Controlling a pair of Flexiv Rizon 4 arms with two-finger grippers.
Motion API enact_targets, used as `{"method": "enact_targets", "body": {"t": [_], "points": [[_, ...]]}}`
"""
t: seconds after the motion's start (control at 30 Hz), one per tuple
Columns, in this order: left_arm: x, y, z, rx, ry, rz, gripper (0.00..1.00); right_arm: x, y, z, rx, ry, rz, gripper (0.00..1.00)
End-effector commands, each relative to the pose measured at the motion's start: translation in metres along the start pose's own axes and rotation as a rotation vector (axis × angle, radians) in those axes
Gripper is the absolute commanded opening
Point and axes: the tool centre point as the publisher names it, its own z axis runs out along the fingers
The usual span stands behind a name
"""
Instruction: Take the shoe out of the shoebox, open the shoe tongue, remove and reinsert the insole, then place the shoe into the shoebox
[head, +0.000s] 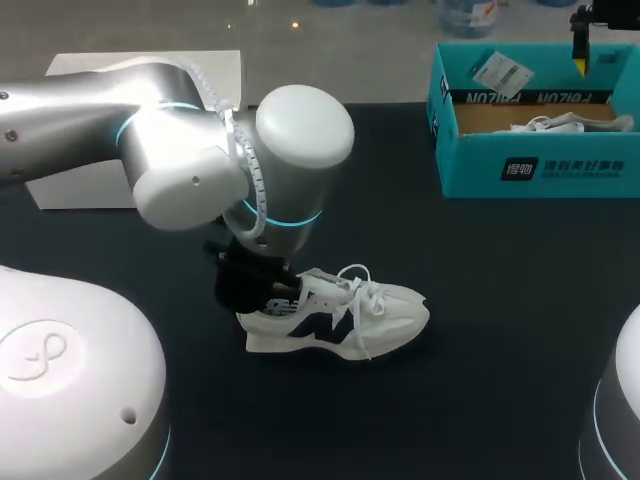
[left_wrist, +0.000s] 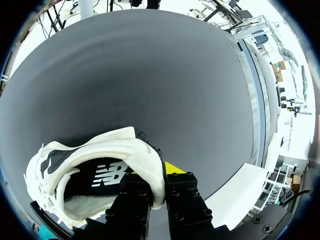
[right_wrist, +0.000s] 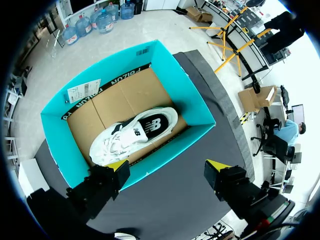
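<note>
Dark surface (head: 520, 300), flat & plain
A white block (head: 80, 190) sits on it, far left side.

From above, the left arm (head: 200, 160) blocks the heel of the shoe (head: 340, 315); at the wrist, one tip of the left gripper (left_wrist: 158, 180) is buried inside it. The shoebox (head: 530, 165) wall conceals most of a second shoe (head: 560, 124).

Bright even overhead light, soft shadows
</note>
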Motion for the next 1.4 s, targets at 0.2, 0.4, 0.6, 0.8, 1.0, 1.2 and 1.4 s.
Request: {"method": "enact_targets", "body": {"t": [0.2, 0.4, 0.6, 0.8, 1.0, 1.2, 1.4], "points": [[-0.011, 0.002, 0.016, 0.022, 0.021, -0.014, 0.00, 0.000, 0.000, 0.000, 0.000, 0.001, 0.001, 1.00], [-0.009, 0.002, 0.018, 0.036, 0.019, -0.047, 1.00, 0.000, 0.000, 0.000, 0.000, 0.001, 0.001, 1.00], [0.014, 0.001, -0.021, -0.042, -0.091, -0.126, 1.00, 0.000, 0.000, 0.000, 0.000, 0.001, 0.001, 1.00], [0.058, -0.005, -0.056, -0.051, -0.439, -0.297, 1.00, 0.000, 0.000, 0.000, 0.000, 0.001, 0.001, 1.00], [0.092, -0.037, -0.053, -0.104, -0.738, -0.551, 1.00, 0.000, 0.000, 0.000, 0.000, 0.001, 0.001, 1.00], [0.110, -0.068, -0.032, -0.082, -0.857, -0.811, 1.00, 0.000, 0.000, 0.000, 0.000, 0.001, 0.001, 1.00], [0.110, -0.068, -0.032, -0.082, -0.857, -0.811, 1.00, 0.000, 0.000, 0.000, 0.000, 0.001, 0.001, 1.00]]}}
